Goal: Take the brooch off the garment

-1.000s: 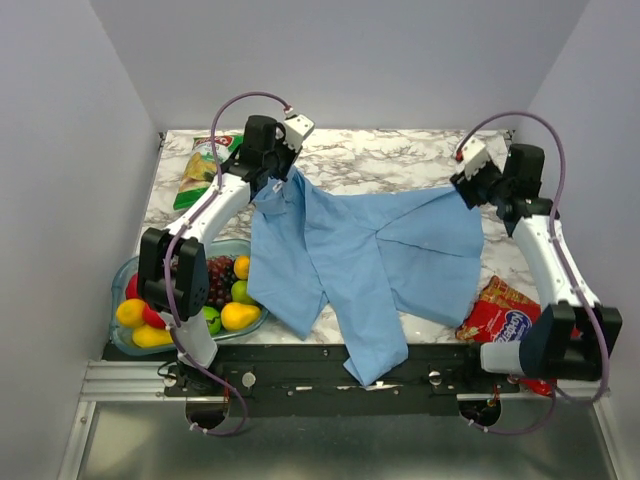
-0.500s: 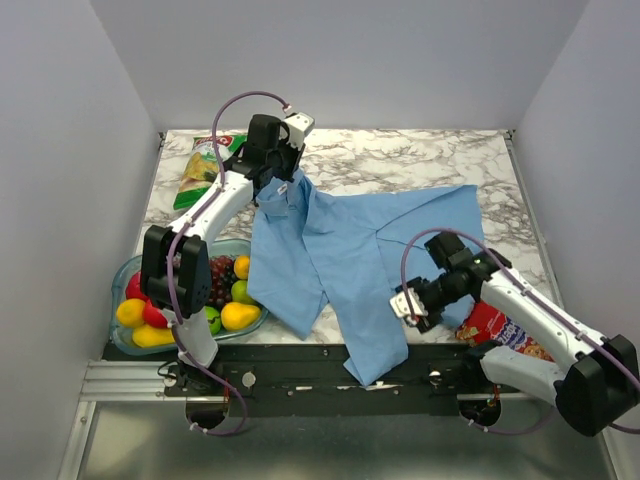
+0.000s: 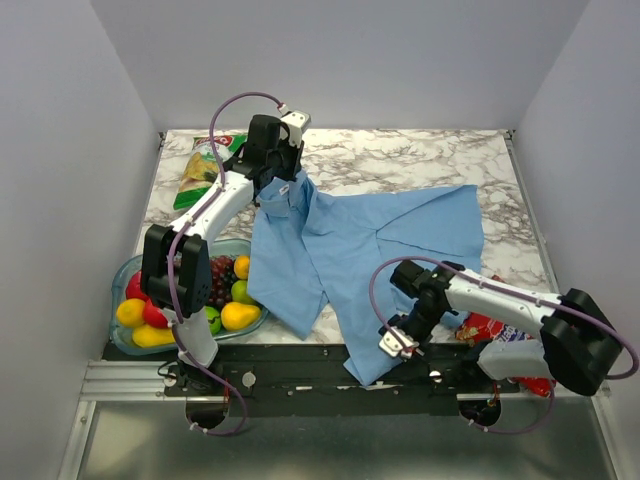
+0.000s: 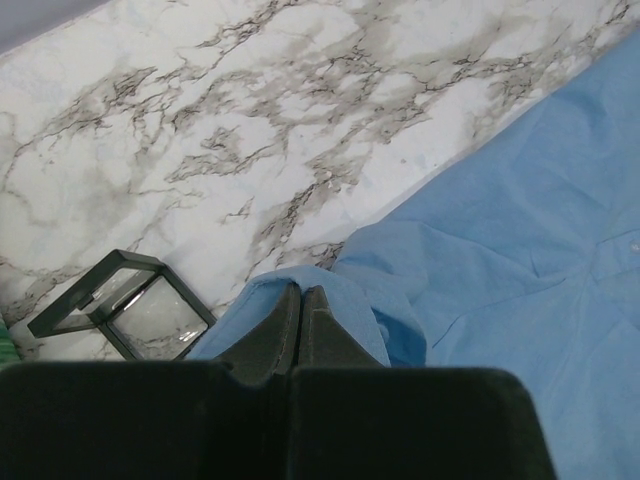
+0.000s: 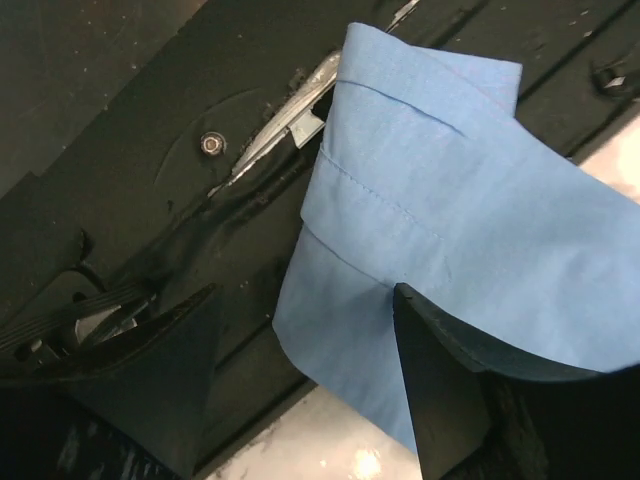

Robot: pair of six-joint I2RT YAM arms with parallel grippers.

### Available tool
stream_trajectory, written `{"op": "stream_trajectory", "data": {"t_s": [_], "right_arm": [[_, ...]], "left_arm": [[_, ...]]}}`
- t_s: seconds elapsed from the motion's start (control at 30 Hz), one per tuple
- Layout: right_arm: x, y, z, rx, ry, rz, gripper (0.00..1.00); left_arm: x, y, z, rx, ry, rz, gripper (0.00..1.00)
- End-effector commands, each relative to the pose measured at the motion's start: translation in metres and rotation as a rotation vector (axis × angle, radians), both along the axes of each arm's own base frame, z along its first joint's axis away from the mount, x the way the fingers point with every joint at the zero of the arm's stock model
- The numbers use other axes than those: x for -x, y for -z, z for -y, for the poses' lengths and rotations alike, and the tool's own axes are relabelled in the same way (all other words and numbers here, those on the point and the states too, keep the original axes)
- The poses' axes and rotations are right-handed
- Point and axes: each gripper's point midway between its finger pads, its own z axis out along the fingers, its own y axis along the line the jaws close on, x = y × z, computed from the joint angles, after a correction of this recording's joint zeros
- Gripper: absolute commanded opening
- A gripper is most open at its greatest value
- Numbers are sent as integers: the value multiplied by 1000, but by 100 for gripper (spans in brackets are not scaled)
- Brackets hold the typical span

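Note:
The light blue shirt (image 3: 370, 240) lies spread on the marble table, one part hanging over the near edge. My left gripper (image 3: 284, 188) is shut on a fold of its cloth at the far left; in the left wrist view (image 4: 300, 300) the cloth (image 4: 520, 230) wraps round the closed fingers. My right gripper (image 3: 392, 345) is open at the near edge, over the hanging part. In the right wrist view (image 5: 300, 345) the blue cloth (image 5: 450, 200) lies between the spread fingers (image 5: 440, 400). No brooch shows in any view.
A small dark-framed clear box (image 4: 125, 315) lies on the marble beside the left gripper. A fruit bowl (image 3: 125, 275) stands at the near left, a green snack bag (image 3: 200, 170) at the far left, a red bag (image 3: 490, 325) at the near right. A black rail (image 5: 150, 150) runs below the table edge.
My right arm has swung from the far right of the table down to the near edge, over the hanging cloth. My left gripper has stayed shut on the shirt.

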Motion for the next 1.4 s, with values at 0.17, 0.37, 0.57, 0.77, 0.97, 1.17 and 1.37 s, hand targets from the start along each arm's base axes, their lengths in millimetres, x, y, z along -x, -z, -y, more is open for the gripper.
{"op": "stream_trajectory", "data": {"t_s": [0.17, 0.37, 0.57, 0.77, 0.97, 1.17, 1.37], "right_arm": [[-31, 20, -40, 26, 196, 114, 67], [-55, 22, -50, 18, 289, 243, 42], [-67, -10, -46, 17, 303, 313, 7], [-153, -106, -38, -111, 585, 456, 0], [-331, -184, -17, -140, 1062, 470, 0], [-527, -315, -30, -524, 1506, 643, 1], [-601, -344, 14, -807, 1914, 862, 5]], "left_arm": [[6, -10, 8, 60, 13, -15, 0], [7, -8, 8, 53, 25, -20, 0], [13, -10, 9, 45, 53, -27, 0], [35, -1, 4, 18, 91, -69, 0], [53, 0, 7, 42, 119, -114, 0], [34, -10, 24, 110, 94, -215, 0], [19, -4, 17, 84, 13, -214, 0]]}}
